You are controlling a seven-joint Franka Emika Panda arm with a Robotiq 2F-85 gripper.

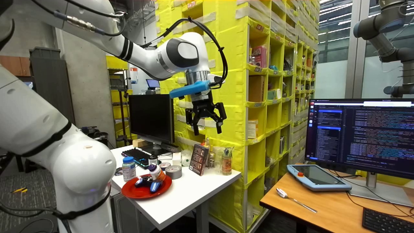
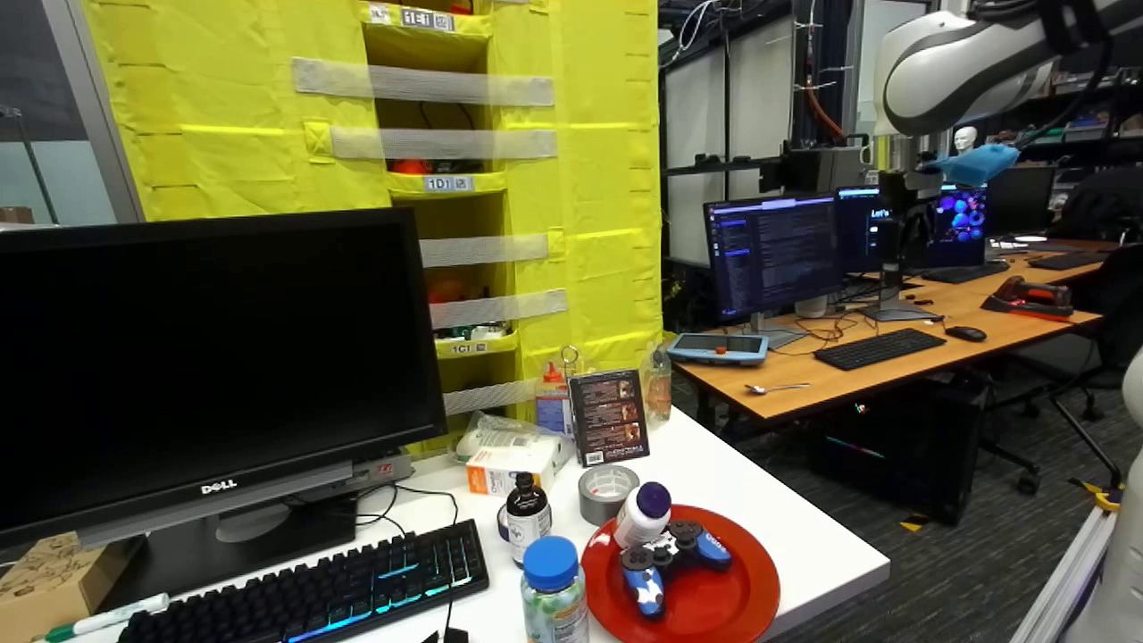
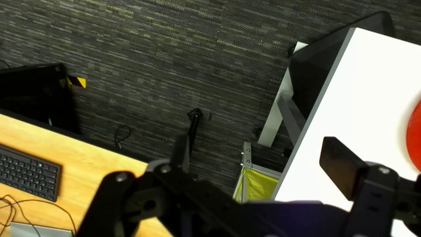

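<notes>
My gripper (image 1: 208,130) is open and empty, hanging in the air above the gap between the white table (image 1: 190,194) and the wooden desk and pointing down. In the wrist view its fingers (image 3: 258,158) stand wide apart with nothing between them. A red plate (image 2: 746,598) lies on the table, well below the gripper. On it are a blue and black game controller (image 2: 645,585) and a tilted white bottle with a purple cap (image 2: 645,513). In the wrist view only the edge of the plate (image 3: 415,138) shows at the right. The gripper touches nothing.
A blue-capped bottle (image 2: 555,594), grey tape roll (image 2: 607,491), dark box (image 2: 610,418) and spray bottle (image 1: 226,161) stand on the table. A monitor (image 1: 151,118) is behind. Yellow shelving (image 1: 226,97) stands close behind the gripper. A wooden desk (image 1: 291,213) bears a spoon (image 1: 296,200) and tablet (image 1: 318,176).
</notes>
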